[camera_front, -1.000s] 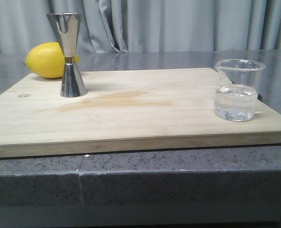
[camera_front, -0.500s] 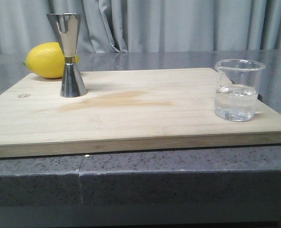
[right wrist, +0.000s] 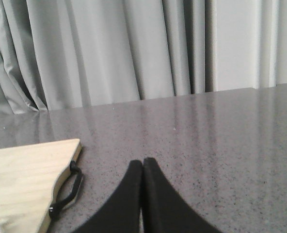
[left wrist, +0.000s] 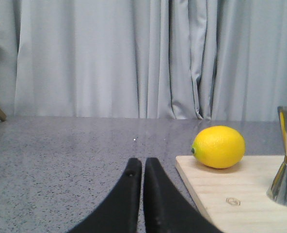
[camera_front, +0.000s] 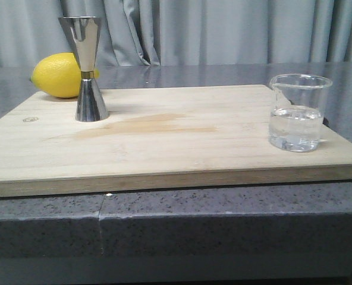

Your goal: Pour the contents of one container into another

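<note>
The left gripper (left wrist: 143, 167) has its two black fingers pressed together tip to tip, holding nothing, and it points forward low over the surface. The right gripper (right wrist: 143, 167) is in the same pose, fingers closed against each other and empty. Neither arm appears in the front view.

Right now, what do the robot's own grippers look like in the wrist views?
Both look alike. The left gripper has two smooth matte-black fingers, curved and tapering to rounded tips, with a small round dimple near one tip. The right gripper has the same plain black tapered fingers. No cables, markings or arm links show.
</note>
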You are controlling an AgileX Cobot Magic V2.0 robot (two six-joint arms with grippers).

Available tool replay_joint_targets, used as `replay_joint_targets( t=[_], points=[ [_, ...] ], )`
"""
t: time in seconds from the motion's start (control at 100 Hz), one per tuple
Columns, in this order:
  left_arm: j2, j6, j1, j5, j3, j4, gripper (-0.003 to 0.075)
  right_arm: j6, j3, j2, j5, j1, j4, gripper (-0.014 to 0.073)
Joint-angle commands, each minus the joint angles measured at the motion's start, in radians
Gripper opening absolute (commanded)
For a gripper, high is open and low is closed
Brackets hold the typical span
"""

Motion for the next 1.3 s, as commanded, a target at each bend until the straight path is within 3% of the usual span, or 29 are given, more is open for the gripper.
replay_joint_targets(
  t=[0.0, 0.15, 0.25, 0.34, 0.53, 0.73, 0.89, 1.17, 1.29],
  points=[
    [-0.028, -0.003, 0.002, -0.095, 0.015, -0.084, -0.0019, -0.001, 0.024, -0.016, -0.121, -0.003, 0.039, -0.007],
    [-0.028, -0.015, 0.002, -0.146, 0.013, -0.218, -0.002, 0.031, 0.017, -0.016, -0.109, -0.001, 0.305, -0.007],
    [-0.028, -0.051, 0.002, -0.185, 0.006, -0.33, -0.002, 0.034, -0.027, -0.016, -0.018, 0.0, 0.478, -0.007],
    [-0.028, -0.088, 0.002, -0.159, -0.013, -0.371, -0.002, 0.034, -0.088, -0.008, 0.071, 0.0, 0.48, -0.007],
    [0.003, -0.097, 0.001, 0.063, -0.101, -0.371, -0.002, 0.021, -0.224, 0.092, 0.186, 0.0, 0.48, -0.0069],
    [0.134, -0.079, 0.001, 0.184, -0.214, -0.301, -0.002, -0.209, -0.388, 0.316, 0.302, 0.0, 0.478, -0.007],
    [0.302, 0.087, 0.001, 0.281, -0.321, -0.292, -0.002, -0.315, -0.475, 0.47, 0.324, 0.0, 0.478, -0.007],
    [0.585, 0.17, 0.001, 0.28, -0.425, -0.292, -0.0019, -0.39, -0.505, 0.633, 0.333, 0.0, 0.478, -0.0068],
    [0.682, 0.217, -0.015, 0.279, -0.461, -0.294, -0.0019, -0.426, -0.505, 0.67, 0.327, 0.001, 0.478, -0.002]
  ],
)
